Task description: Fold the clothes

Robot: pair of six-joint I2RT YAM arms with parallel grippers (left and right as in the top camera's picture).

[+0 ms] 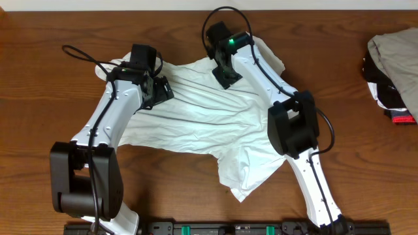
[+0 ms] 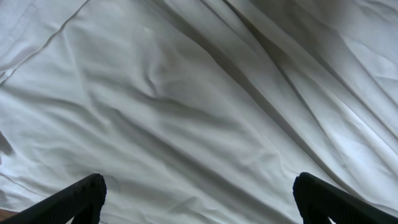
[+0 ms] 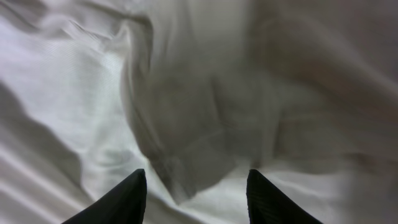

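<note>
The clothes, a white wrinkly T-shirt [image 1: 196, 117], lie spread across the middle of the table, with no lettering showing. My left gripper [image 1: 157, 91] hovers over the shirt's upper left part. In the left wrist view its fingers stand wide apart over creased white cloth [image 2: 199, 93], and the left gripper [image 2: 198, 183] holds nothing. My right gripper [image 1: 226, 75] is down on the shirt's upper edge near the collar. Seen from the right wrist, the right gripper [image 3: 196, 180] has its fingers partly apart. A raised fold of cloth [image 3: 180, 143] reaches into the gap, not pinched.
A heap of beige, black and red garments [image 1: 395, 65] lies at the table's right edge. Bare wooden table [image 1: 39, 65] surrounds the shirt. One sleeve [image 1: 251, 170] hangs toward the front edge beside the right arm's base.
</note>
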